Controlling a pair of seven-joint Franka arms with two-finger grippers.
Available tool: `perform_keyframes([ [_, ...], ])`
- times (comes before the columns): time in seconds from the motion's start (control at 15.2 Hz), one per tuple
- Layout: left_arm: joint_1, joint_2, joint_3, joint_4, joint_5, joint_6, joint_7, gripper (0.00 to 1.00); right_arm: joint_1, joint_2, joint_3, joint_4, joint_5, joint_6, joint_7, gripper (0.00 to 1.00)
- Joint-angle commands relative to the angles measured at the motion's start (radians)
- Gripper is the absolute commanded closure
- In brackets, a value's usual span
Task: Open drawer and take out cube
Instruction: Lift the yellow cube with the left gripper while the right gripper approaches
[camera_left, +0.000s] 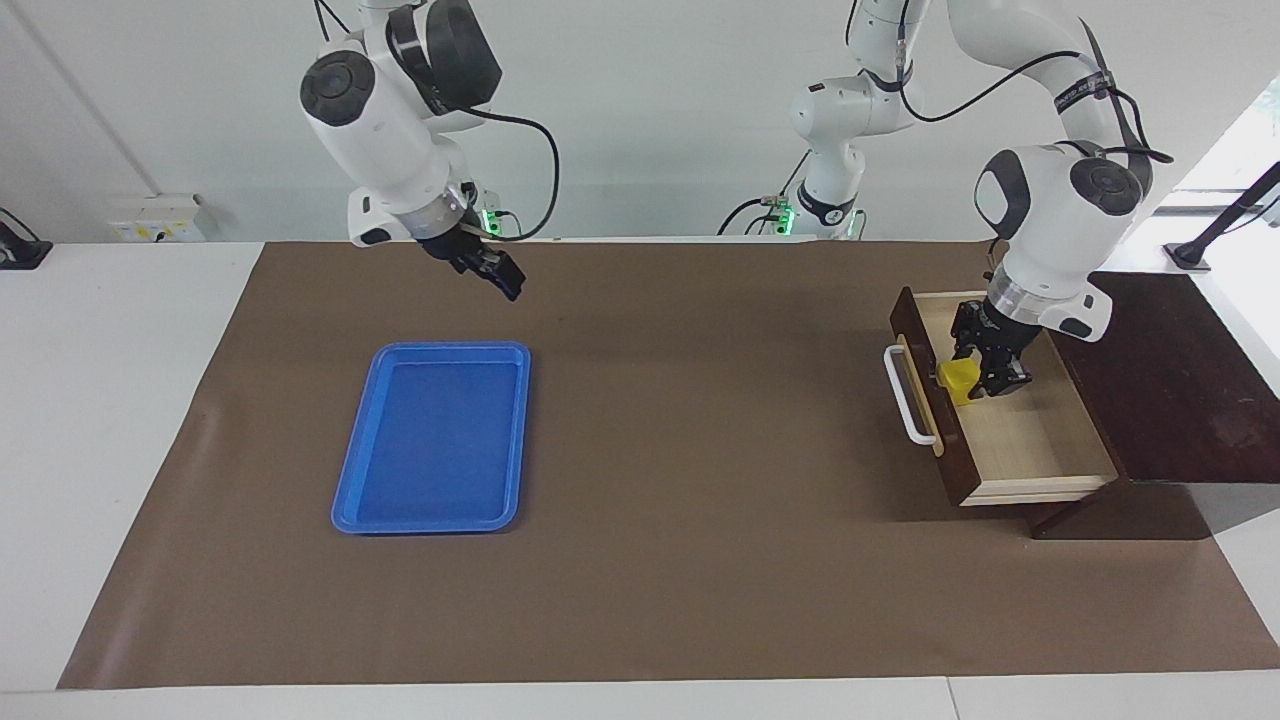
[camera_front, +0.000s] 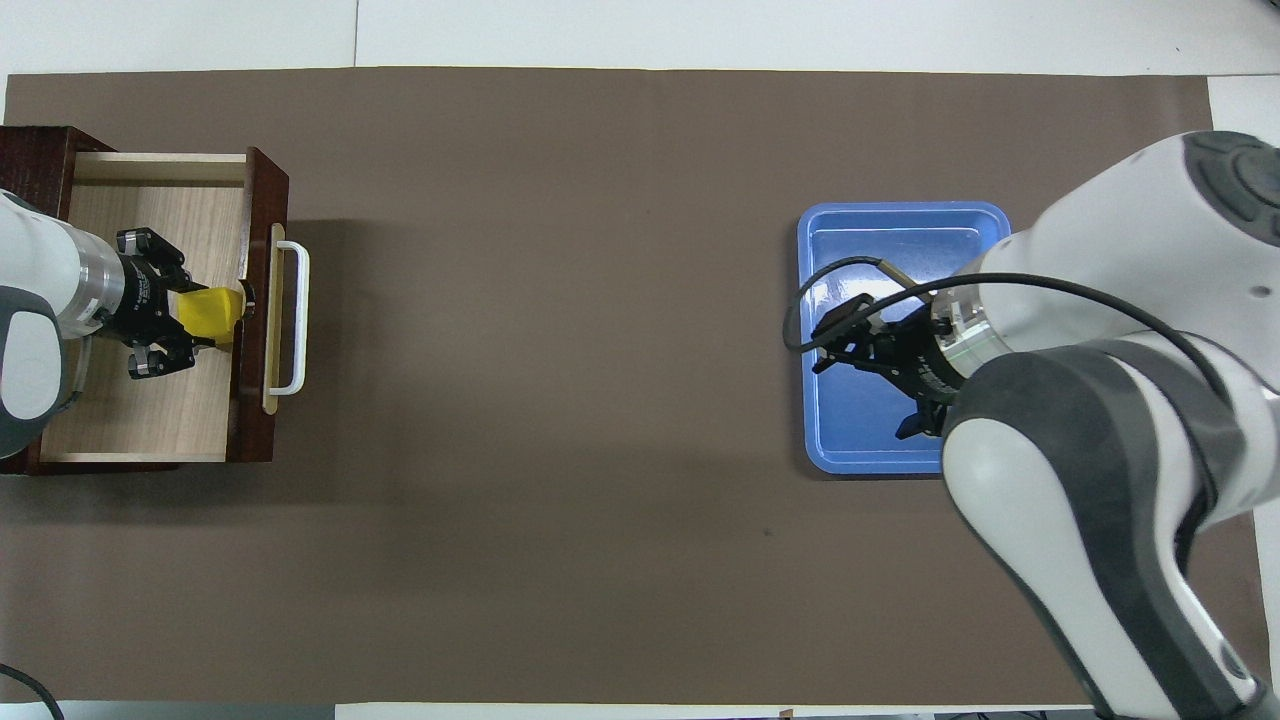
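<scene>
At the right of the facing view, the left gripper (camera_left: 968, 376) has its fingers pinched on the cube (camera_left: 957, 378) inside the open drawer (camera_left: 1010, 440). Next, I think, lift it straight up. The right gripper (camera_left: 497, 277), upper left, is moving, fingers open.

robot lab: paired white arms (camera_left: 1040, 180), papered table (camera_left: 650, 600)

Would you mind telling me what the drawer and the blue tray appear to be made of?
Drawer: seemingly wood, with a pale grained matte interior and a dark glossy stained front. Blue tray: probably moulded plastic, given its uniform colour, rounded rim and shiny reflections in the overhead view.
</scene>
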Motion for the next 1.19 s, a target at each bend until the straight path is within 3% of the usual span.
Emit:
perform_keyframes([
  [0.0, -0.04, 0.053, 0.005, 0.203, -0.015, -0.185, -0.013, 1.0, 0.056, 0.059, -0.003, -0.027, 0.047, 0.114, 0.157, 0.0],
  [0.13, -0.063, 0.076, 0.003, 0.334, -0.018, -0.296, -0.016, 1.0, 0.102, 0.093, -0.003, -0.05, 0.118, 0.226, 0.243, 0.0],
  [0.26, -0.132, 0.073, 0.005, 0.358, -0.032, -0.336, -0.059, 1.0, 0.135, 0.101, -0.003, -0.099, 0.176, 0.348, 0.323, 0.0],
  [0.4, -0.216, 0.068, 0.005, 0.342, -0.029, -0.325, -0.195, 1.0, 0.161, 0.104, -0.003, -0.124, 0.259, 0.396, 0.342, 0.0],
  [0.73, -0.416, 0.065, 0.003, 0.281, -0.029, -0.263, -0.537, 1.0, 0.179, 0.106, -0.003, -0.147, 0.284, 0.421, 0.362, 0.0],
  [0.92, -0.514, 0.042, 0.003, 0.195, -0.029, -0.198, -0.652, 1.0, 0.181, 0.161, -0.003, -0.137, 0.325, 0.453, 0.362, 0.0],
  [1.12, -0.537, 0.039, 0.0, 0.158, -0.029, -0.155, -0.711, 1.0, 0.179, 0.243, -0.003, -0.077, 0.38, 0.455, 0.362, 0.0],
])
